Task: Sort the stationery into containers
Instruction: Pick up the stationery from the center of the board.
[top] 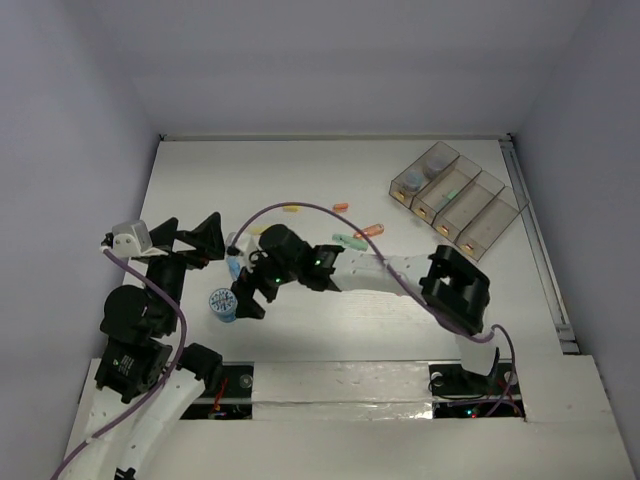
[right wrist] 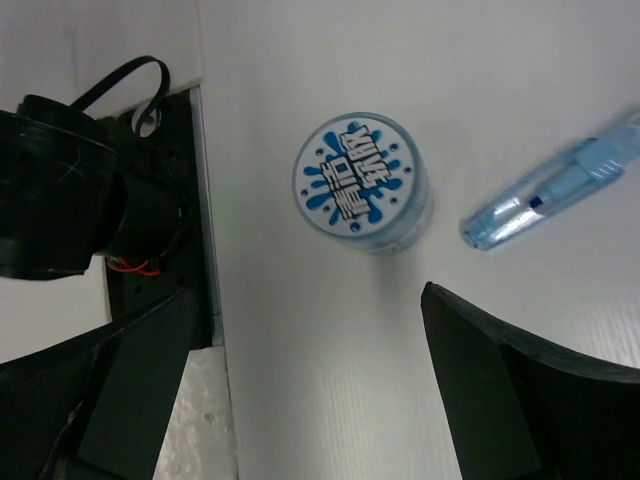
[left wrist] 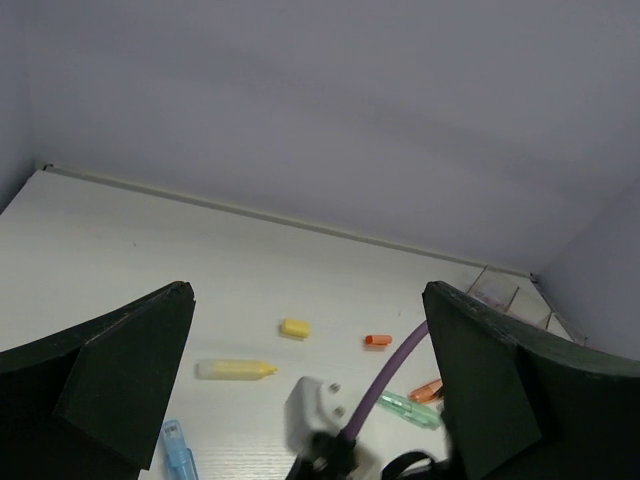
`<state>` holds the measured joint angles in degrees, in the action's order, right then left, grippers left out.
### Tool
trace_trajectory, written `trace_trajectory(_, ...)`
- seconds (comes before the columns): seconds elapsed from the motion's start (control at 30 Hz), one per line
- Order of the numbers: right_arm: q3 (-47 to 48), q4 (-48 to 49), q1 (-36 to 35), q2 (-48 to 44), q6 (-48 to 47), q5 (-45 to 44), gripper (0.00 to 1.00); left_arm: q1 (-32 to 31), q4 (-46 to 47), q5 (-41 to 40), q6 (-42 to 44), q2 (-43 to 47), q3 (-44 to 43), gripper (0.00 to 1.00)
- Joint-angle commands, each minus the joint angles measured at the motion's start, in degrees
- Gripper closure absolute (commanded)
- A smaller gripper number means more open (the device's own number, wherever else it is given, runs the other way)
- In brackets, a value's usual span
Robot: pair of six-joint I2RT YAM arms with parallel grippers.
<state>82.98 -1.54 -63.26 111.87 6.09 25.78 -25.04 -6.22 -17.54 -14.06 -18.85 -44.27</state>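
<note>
Hovering open and empty near the roll [right wrist: 360, 185], the right gripper [right wrist: 310, 300] has grasped nothing yet, the left gripper [left wrist: 308, 290] likewise spread and idle, and a few pieces sit in the bins [top: 490, 215] while several sticks [top: 348, 240] lie loose outside.

Wide-open jaws are clear of a yellow stick [left wrist: 236, 369] on the table [left wrist: 120, 240].
</note>
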Motion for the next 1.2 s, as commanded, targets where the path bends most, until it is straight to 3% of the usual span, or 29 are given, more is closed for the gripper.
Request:
trace_trajectory(0.0, 7.62, -7.41, -3.17, 4.74, -5.20, -7.67, 0.00, 0.16, 2.09, -2.41, 0.79, 2.14, 0.76, 0.01)
trace_trajectory(0.27, 17.73, -9.27, -5.20, 14.59, -7.49, -14.00, 0.00, 0.16, 4.11, -1.18, 1.06, 5.23, 3.14, 0.01)
trace_trajectory(0.43, 18.27, -4.45, -5.73, 17.93, -6.53, -13.83, 0.01, 0.16, 4.11, 0.05, 0.71, 4.70, 3.58, 0.01)
trace_trajectory(1.07, 17.39, 4.53, -6.26, 18.73, -2.31, -12.95, 0.04, 0.16, 3.76, 2.07, 0.27, 3.91, 3.93, 0.01)
trace_trajectory(1.17, 16.34, 6.81, -6.78, 18.29, -1.69, -13.30, 0.14, 0.16, 3.85, 2.51, 0.18, 3.82, 3.93, 0.01)
